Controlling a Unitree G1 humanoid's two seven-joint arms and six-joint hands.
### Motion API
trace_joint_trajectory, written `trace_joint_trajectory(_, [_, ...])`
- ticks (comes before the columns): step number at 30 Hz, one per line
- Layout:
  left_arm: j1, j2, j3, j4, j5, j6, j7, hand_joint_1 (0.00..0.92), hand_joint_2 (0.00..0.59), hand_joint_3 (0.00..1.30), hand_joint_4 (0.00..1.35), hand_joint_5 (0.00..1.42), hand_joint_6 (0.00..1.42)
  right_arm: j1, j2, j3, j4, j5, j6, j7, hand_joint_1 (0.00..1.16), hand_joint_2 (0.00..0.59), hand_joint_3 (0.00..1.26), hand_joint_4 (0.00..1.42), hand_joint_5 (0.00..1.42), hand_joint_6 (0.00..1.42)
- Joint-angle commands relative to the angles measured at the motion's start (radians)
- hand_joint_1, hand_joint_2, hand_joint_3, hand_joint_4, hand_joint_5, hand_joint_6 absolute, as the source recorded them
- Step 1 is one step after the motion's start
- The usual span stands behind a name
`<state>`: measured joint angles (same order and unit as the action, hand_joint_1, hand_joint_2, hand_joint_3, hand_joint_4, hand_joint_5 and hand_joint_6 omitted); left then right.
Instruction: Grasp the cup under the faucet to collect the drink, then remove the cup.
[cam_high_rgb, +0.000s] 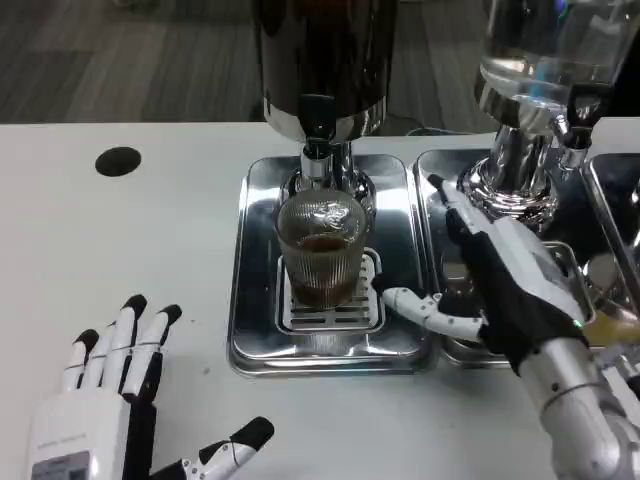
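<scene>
Just unlabelled ribbed cup (320, 250) under faucet (317, 135), right robot hand (500, 280) beside

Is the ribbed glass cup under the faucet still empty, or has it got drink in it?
Partly filled. The ribbed glass cup stands upright on the drip grate, with dark liquid in its lower part.

White table (120, 250), three steel trays on it

You see the left drip tray (250, 300) and its neighbour tray (432, 200) sitting side by side, touching, on the table; a round black hole (118, 161) marks the surface far left.
</scene>
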<state>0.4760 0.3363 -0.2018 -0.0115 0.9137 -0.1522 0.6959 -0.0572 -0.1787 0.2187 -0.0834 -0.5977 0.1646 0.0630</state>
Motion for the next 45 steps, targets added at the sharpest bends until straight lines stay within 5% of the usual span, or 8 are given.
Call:
trace_joint_trajectory(1, [0.018,0.007,0.004,0.003,-0.003,-0.001,0.011,0.000,0.068,0.18,0.00,0.10,0.06,-0.080,0.012,0.036,0.068,0.027,0.035,0.053,0.52,0.187,0.00,0.00,0.00,0.00])
trace_joint_trajectory(19, [0.047,0.012,0.031,0.009,-0.025,-0.011,0.015,0.000,0.070,0.29,0.00,0.11,0.06,-0.180,0.098,0.081,0.174,0.071,0.037,-0.009,0.53,0.164,0.00,0.00,0.00,0.00])
trace_joint_trajectory(31, [0.048,0.017,0.034,0.021,-0.041,-0.008,0.005,0.000,0.086,0.47,0.00,0.12,0.06,-0.204,0.114,0.086,0.244,0.081,0.002,-0.107,0.60,0.170,0.00,0.00,0.00,0.04])
trace_joint_trajectory(45, [0.040,0.015,0.039,0.044,-0.060,-0.014,0.008,0.000,0.087,0.54,0.00,0.13,0.06,-0.241,0.140,0.093,0.335,0.082,-0.019,-0.156,0.66,0.175,0.00,0.00,0.00,0.10])
